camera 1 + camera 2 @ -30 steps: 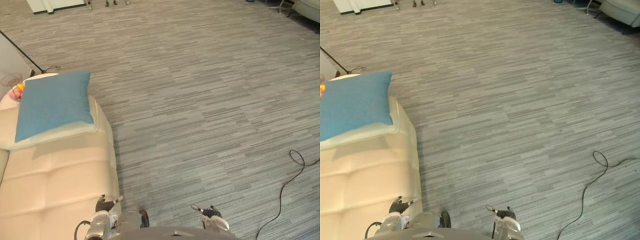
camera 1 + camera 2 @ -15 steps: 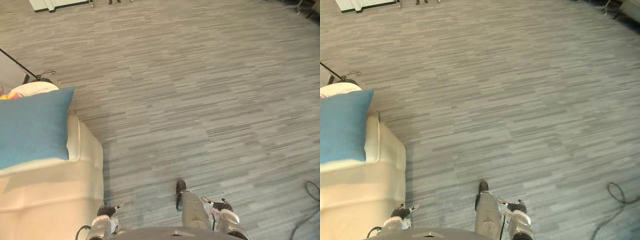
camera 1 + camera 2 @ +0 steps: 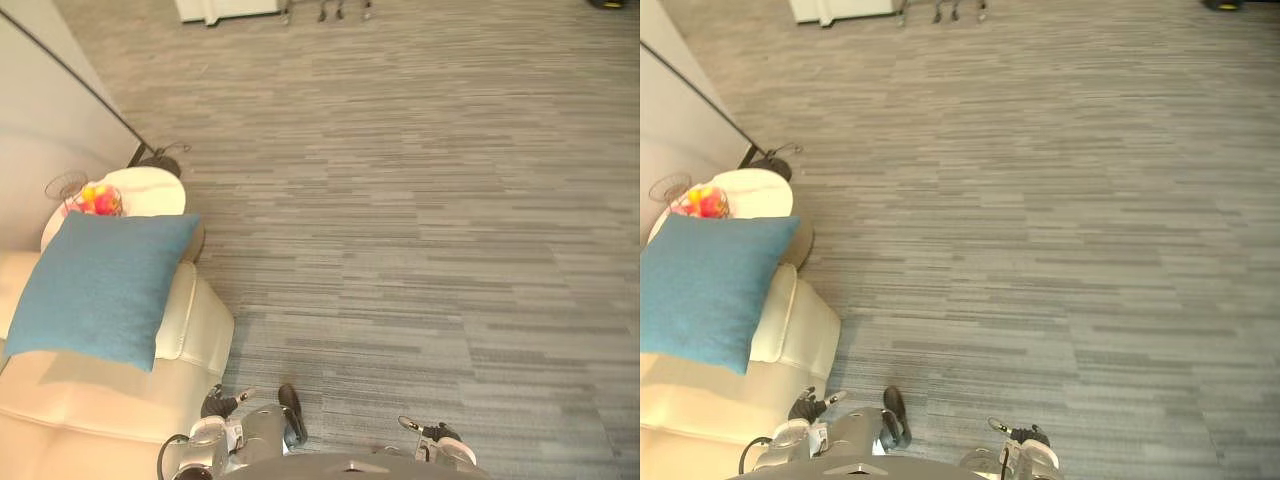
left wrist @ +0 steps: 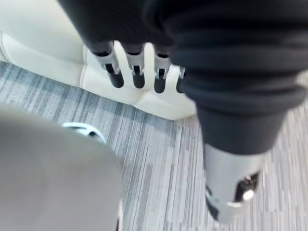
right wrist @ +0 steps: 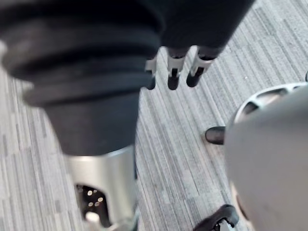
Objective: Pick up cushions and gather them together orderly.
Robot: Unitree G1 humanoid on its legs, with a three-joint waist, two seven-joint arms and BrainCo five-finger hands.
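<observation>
The blue cushion lies on the cream sofa, ahead and leftward of the left hand, the nearer one; it and the right hand hang straight-fingered, seemingly empty

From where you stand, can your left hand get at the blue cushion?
Probably not yet: the left hand hangs low beside the sofa, fingers straight, and the blue cushion lies well ahead on it. Nothing blocks the way; a step closer should do.
</observation>
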